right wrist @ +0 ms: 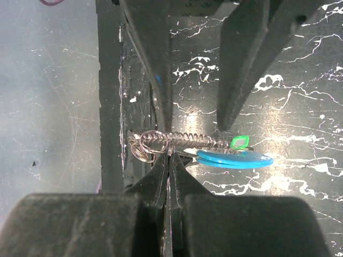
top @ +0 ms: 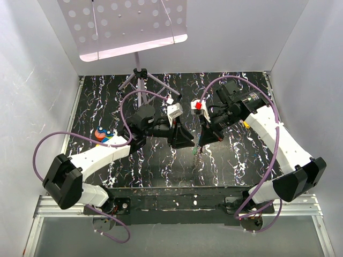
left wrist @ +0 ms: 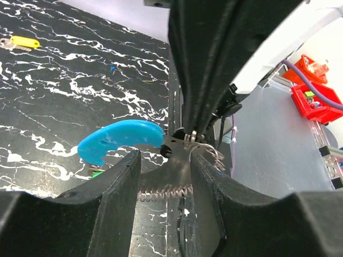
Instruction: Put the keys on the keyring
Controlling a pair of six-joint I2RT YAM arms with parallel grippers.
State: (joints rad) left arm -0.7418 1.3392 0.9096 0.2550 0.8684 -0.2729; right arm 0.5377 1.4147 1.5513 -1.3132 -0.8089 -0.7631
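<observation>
The keyring [right wrist: 182, 143] hangs in the air between my two hands, above the middle of the mat [left wrist: 64, 85], and I judge the threading barely begun. I cannot make out a key that has clearly gone onto it. It is a mixed thing: a smooth, glossy blue tag [left wrist: 120, 140] shaped like a curved leaf, a tightly wound springy wire coil [right wrist: 193, 140], a cluster of thin small rings [right wrist: 142, 147] at one end and a little green piece [right wrist: 239, 142] by the tag. A flat grey plate [left wrist: 179, 152] sits against the coil; it may be a key blade, but I cannot tell. My right gripper [right wrist: 169, 160] is pressed fully together, pinching the wire of the keyring just under the coil. My left gripper [left wrist: 165, 163] has its matte black fingers apart, straddling the coil and plate, and I see no firm clamp yet. One key with a yellow tag [left wrist: 21, 41] lies loose on the mat, well apart from the ring, so it at least remains to be picked up and worked on. The mat is black, marbled with white veins, which makes thin grey metal hard to spot.
</observation>
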